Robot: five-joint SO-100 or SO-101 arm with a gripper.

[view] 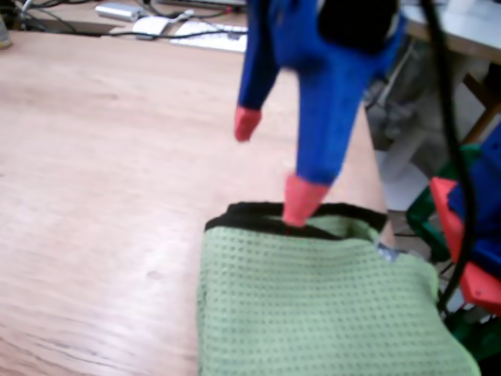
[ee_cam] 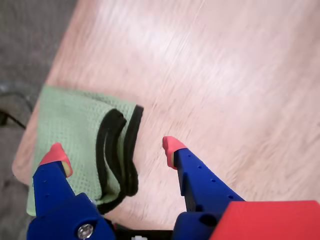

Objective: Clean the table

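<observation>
Fixed view, left to right. The counter (view: pixel 102 180), a light reddish-brown wooden top with visible grain, fills the left and centre of the frame; its right edge falls off past the cloth. At the far edge lie cables and pale, blurred devices (view: pixel 149 23) (too blurred to identify). Lower centre-right, a folded green waffle-weave cloth (view: pixel 313 313) with black edging lies flat on the counter near its right edge. Above it hangs the blue pincer (view: pixel 270 168) with red fingertips (view: pixel 301 202): one tip meets the cloth's black hem, the other stands apart to the left, over bare wood. Far right, beyond the counter, are blue, red and green parts (view: pixel 470 258), blurred.

Wrist view, left to right. Grey floor (ee_cam: pixel 25 50) shows at the left margin. The cloth (ee_cam: pixel 70 130) sits at the counter's edge, its black hem (ee_cam: pixel 117 155) doubled in a loop along the side facing the bare wood. The pincer (ee_cam: pixel 115 152) is released, fingers spread wide: one red tip (ee_cam: pixel 57 154) lies over the green cloth, the other (ee_cam: pixel 172 145) over bare counter (ee_cam: pixel 225 75), with the black hem between them. Nothing is grasped. The wood to the right is bare, with streaks of glare.
</observation>
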